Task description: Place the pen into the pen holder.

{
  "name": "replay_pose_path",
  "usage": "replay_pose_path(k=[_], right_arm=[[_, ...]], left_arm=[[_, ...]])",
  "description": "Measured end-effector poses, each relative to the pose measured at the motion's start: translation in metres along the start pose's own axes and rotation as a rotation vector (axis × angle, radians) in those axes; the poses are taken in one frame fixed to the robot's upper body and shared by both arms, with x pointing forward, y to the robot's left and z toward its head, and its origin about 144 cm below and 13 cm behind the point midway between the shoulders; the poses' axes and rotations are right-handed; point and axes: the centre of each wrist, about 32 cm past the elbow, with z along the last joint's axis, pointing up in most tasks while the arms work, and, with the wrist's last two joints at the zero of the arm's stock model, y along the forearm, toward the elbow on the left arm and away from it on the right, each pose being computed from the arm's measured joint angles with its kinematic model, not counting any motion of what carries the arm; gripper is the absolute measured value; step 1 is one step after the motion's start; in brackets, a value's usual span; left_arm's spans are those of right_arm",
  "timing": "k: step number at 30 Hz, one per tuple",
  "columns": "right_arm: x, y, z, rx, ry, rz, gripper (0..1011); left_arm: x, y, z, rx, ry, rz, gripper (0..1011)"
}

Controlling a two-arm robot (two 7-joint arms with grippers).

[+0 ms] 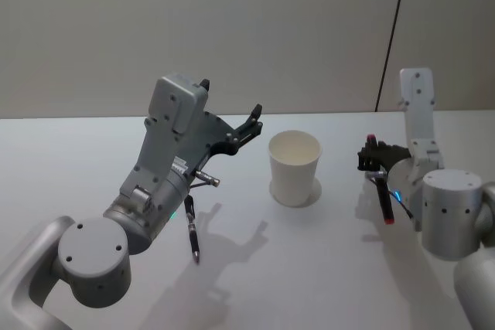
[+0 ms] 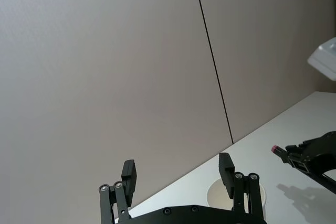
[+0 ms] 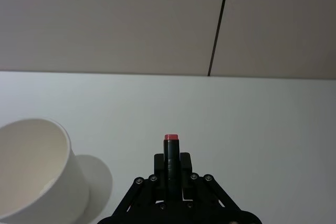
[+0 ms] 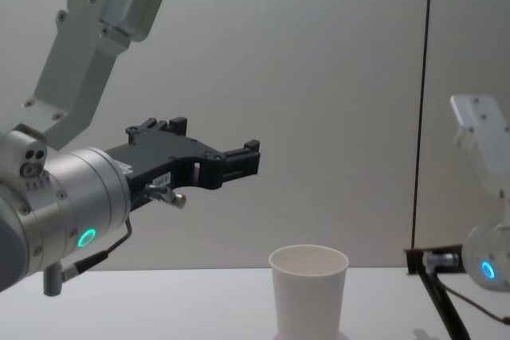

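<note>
The right hand (image 1: 377, 157), positioned low over the surface (image 1: 77, 160) to the right of the upright pen holder (image 1: 294, 168), is clamped on the pen (image 3: 171, 149), whose red end protrudes beyond the fingers, while the left hand (image 2: 177, 171) is raised left of the pen holder, fingers spread and empty.

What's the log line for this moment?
left gripper: open, raised left of cup | right gripper: shut on pen, right of cup | cup: upright
</note>
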Motion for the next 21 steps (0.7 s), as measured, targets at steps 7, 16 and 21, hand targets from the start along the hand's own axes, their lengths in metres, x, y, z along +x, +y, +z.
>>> replay_pose_path(k=[7, 16, 21], right_arm=[[0.001, -0.009, 0.000, 0.110, -0.003, 0.038, 158], [0.003, -0.015, -0.001, 0.263, -0.011, 0.093, 158], [0.003, -0.015, -0.001, 0.340, -0.018, 0.122, 158]], left_arm=[[0.000, 0.000, 0.000, 0.000, 0.000, 0.000, 1003], [0.000, 0.000, 0.000, 0.000, 0.000, 0.000, 1003], [0.000, 0.000, 0.000, 0.000, 0.000, 0.000, 1003]])
